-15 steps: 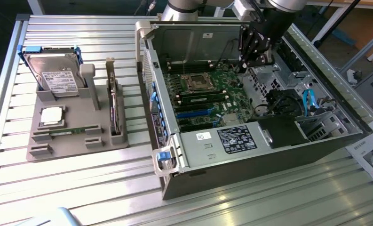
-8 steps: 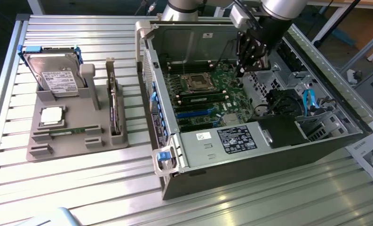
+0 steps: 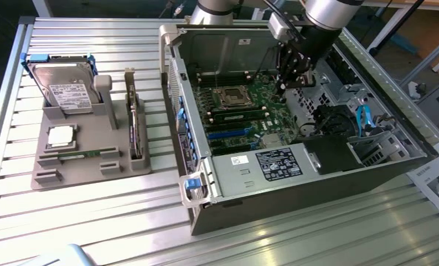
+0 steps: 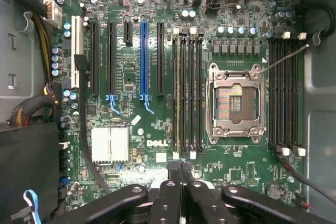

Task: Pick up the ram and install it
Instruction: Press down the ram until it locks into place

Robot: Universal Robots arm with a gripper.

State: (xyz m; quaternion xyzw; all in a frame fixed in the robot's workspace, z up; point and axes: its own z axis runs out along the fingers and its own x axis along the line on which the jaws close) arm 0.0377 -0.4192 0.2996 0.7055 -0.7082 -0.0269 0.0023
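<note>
The ram (image 3: pixel 77 154) is a thin green stick lying flat in the near part of the grey holder (image 3: pixel 93 166), at the exterior view's left. My gripper (image 3: pixel 288 83) hangs inside the open computer case (image 3: pixel 293 177), above the green motherboard (image 3: pixel 241 105), far from the ram. In the wrist view its black fingers (image 4: pixel 197 198) meet at the tips, and my gripper (image 4: pixel 179 167) is shut with nothing seen between them. It hovers just off the end of the row of black memory slots (image 4: pixel 186 93), beside the open processor socket (image 4: pixel 234 102).
The grey holder also carries a hard drive (image 3: pixel 66 91), a square silver-topped processor chip (image 3: pixel 61 136) and a dark expansion card (image 3: pixel 133 127) standing on edge. The case's raised walls, a grey power supply (image 3: pixel 330 152) and cables (image 4: pixel 31 108) ring the motherboard.
</note>
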